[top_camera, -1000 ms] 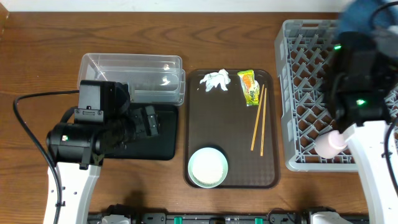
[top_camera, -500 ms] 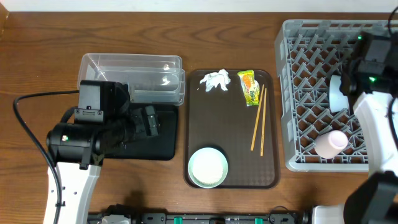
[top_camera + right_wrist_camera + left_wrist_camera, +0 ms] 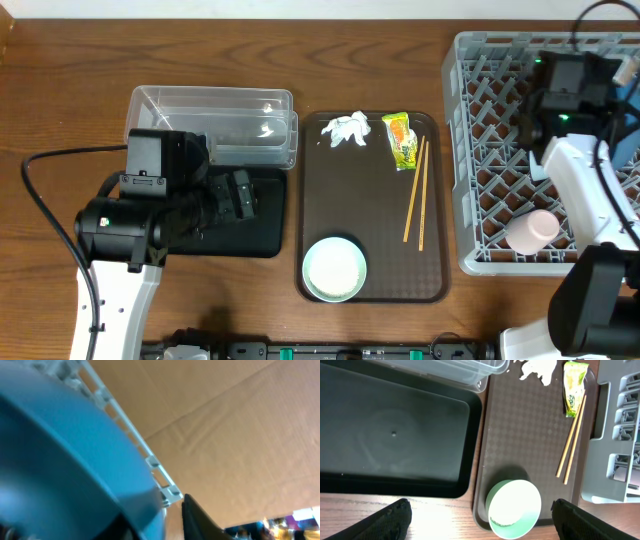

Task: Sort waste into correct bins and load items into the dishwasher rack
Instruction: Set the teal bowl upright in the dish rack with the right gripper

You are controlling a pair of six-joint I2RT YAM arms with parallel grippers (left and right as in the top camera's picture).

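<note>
Left gripper point(image 3: 482, 522): jaws spread wide with nothing between them, positioned above the near edge of the black tray point(image 3: 395, 435) and the brown serving tray point(image 3: 375, 210). Right gripper point(image 3: 160, 520): positioned over the far part of the dishwasher rack point(image 3: 490, 150). The dark-blue plate point(image 3: 65, 460) fills its wrist view (blurred, very close) beside one dark finger point(image 3: 200, 520); whether the jaws clamp the plate cannot be determined. The serving tray carries the crumpled tissue point(image 3: 345, 130), the snack wrapper point(image 3: 402, 140), the chopsticks point(image 3: 415, 195) just beside the wrapper, and the white bowl point(image 3: 334, 268) at the near end. The pink cup point(image 3: 530, 230) lies in the rack near its front edge. The clear tub point(image 3: 215, 125) sits directly behind the black tray.
</note>
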